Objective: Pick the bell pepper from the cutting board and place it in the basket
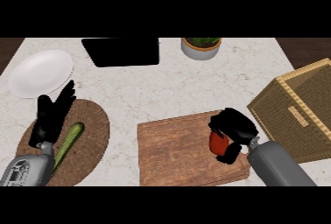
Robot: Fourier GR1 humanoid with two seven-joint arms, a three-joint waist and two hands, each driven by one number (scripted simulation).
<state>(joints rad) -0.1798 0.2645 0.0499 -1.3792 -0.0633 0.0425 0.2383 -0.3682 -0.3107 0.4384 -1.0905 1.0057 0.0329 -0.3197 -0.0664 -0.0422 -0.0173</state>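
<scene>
My right hand (234, 129) curls round the one red bell pepper (218, 142) on the single cutting board (174, 148). My left hand (51, 114) rests open (fingers straight) over one cucumber (70, 141). Farther: one basket (304, 109), plate (39, 72).

No writing, label, brand or number can be read anywhere on the counter. The things in sight bear no legible sign or mark.
</scene>
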